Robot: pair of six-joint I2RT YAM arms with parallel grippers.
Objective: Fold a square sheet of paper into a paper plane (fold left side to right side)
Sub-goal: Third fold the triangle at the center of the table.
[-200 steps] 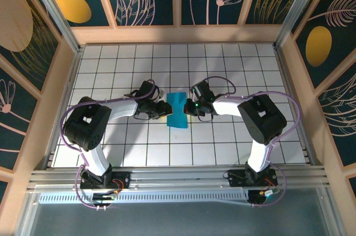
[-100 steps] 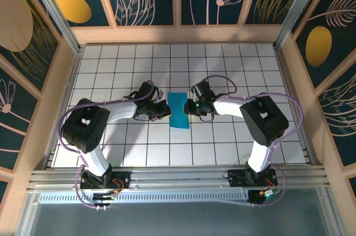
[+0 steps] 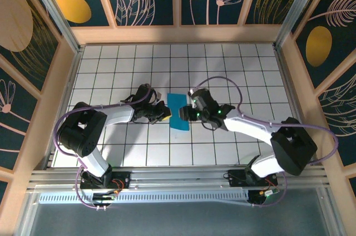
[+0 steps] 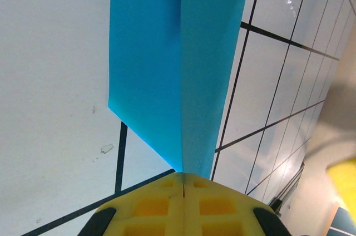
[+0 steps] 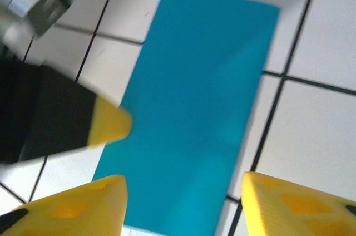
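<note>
Your square sheet of paper [image 3: 178, 111] lies folded into a narrow cyan-blue rectangle on the white tiled bench [image 3: 222, 69], between the two arms. In the left wrist view a lengthwise line runs up the sheet [image 4: 178, 63] from the pads.

Your left gripper [image 3: 164, 114] sits at the sheet's left edge. Its yellow pads [image 4: 183, 191] are pressed together and appear to pinch the edge of the sheet.

Your right gripper [image 3: 186, 114] is at the sheet's right side. In the right wrist view its yellow fingers [image 5: 83, 202] stand spread, gripping nothing, with the sheet [image 5: 206, 108] lying between and beyond them.
</note>
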